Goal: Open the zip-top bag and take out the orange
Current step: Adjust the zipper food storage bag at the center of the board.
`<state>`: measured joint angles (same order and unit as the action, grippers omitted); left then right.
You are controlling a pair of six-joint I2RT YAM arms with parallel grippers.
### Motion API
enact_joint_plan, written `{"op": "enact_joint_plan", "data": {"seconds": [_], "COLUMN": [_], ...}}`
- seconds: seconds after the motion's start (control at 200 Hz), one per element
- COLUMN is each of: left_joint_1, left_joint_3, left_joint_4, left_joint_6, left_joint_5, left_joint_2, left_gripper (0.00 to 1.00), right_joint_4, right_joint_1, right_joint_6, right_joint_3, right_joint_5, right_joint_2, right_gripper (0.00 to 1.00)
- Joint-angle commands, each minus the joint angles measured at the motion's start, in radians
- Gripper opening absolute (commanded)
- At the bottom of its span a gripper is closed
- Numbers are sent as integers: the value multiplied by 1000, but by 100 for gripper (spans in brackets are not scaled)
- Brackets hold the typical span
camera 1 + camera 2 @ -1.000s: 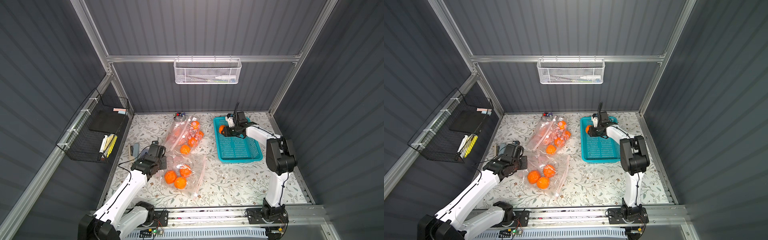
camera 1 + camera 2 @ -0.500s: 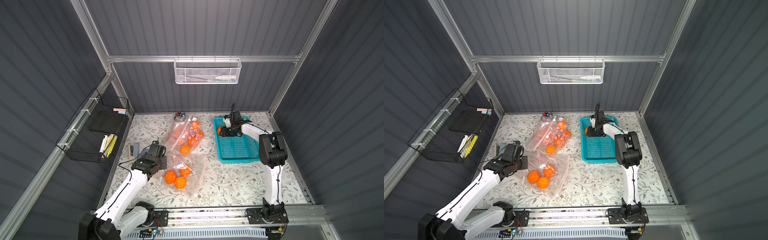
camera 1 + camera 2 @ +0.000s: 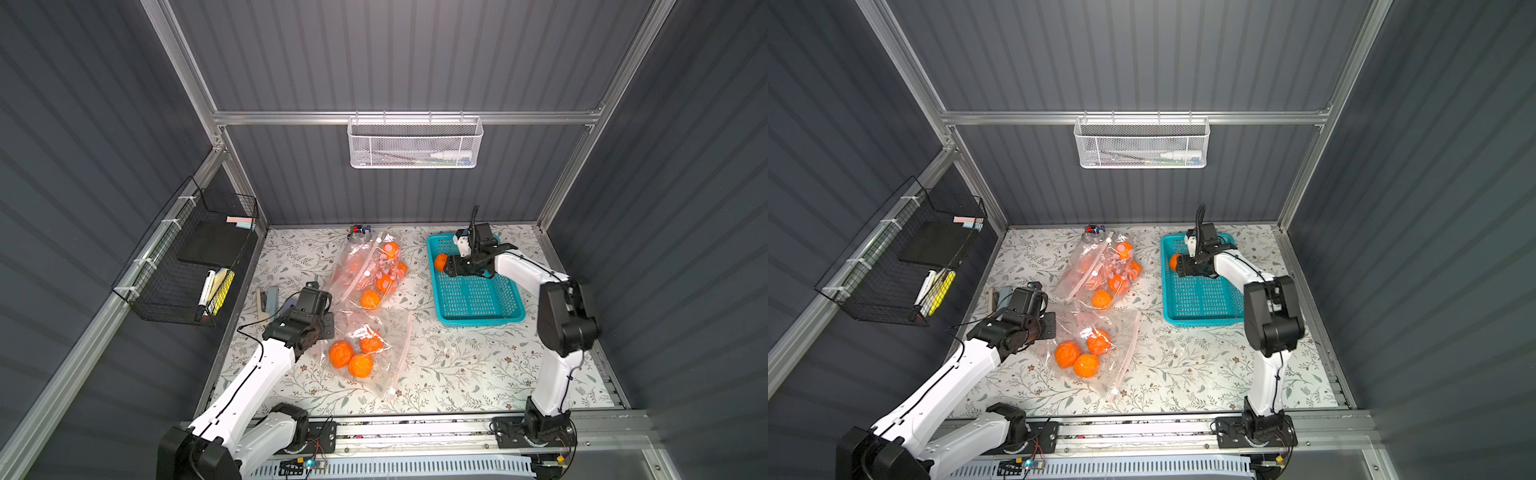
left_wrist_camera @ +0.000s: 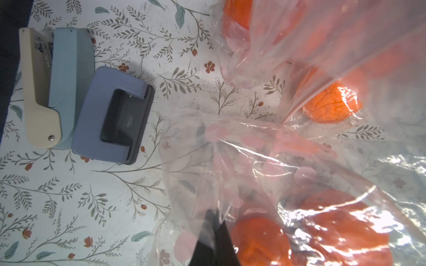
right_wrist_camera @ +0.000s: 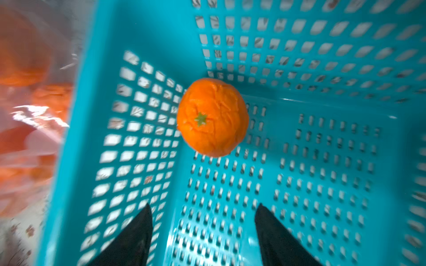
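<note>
1. Far left on my screen, a stapler and a hole punch lie side by side on the flowered table, close to the near bag but apart from it.
2. The left gripper has its fingers pressed together on a fold of the zip-top bag. I see the black fingers only through the film, so I cannot tell how much plastic they have caught. In both top views the wrist body covers the fingertips.
3. That bag lies flat and crumpled, clear with pale pink dots. Three oranges are bunched inside it, and its pink zip strip runs along the side away from the left arm. I cannot make out whether the strip is parted.
4. A second bag with more oranges lies behind it, its far end touching a small, unclear object.
5. The orange taken out sits in the blue basket, in the far corner nearest the bags. It has wrinkled skin and a green star stem facing the wrist camera. In a top view the gripper body hides half of it.
6. The right gripper hangs over the basket with its fingers spread wide. It holds nothing and is clear of the orange. This wrist picture is smeared at the edges.
</note>
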<state>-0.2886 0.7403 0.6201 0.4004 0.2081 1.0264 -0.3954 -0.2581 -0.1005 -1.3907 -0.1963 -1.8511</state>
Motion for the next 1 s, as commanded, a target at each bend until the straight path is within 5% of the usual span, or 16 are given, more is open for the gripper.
{"op": "enact_joint_plan", "data": {"seconds": [0.0, 0.19, 0.36, 0.54, 0.996], "left_joint_1": [2, 2, 2, 2, 2], "left_joint_3": [-9, -11, -7, -9, -8], "left_joint_4": [-6, -13, -11, -13, -11], "left_joint_6": [-18, -21, -23, -22, -24], "left_joint_5": [-16, -30, -35, -37, -34], "left_joint_2": [-1, 2, 13, 14, 16], "left_gripper": [0, 0, 0, 0, 0], "right_joint_4": [21, 50, 165, 254, 346], "right_joint_1": [-68, -306, -502, -609, -642], "right_joint_6": [36, 72, 14, 29, 72], "right_joint_3": [156, 476, 682, 735, 635], "right_joint_5": [-55, -171, -186, -155, -165], "right_joint_2": [244, 574, 693, 575, 327], "right_gripper": [63, 41, 22, 16, 9]}}
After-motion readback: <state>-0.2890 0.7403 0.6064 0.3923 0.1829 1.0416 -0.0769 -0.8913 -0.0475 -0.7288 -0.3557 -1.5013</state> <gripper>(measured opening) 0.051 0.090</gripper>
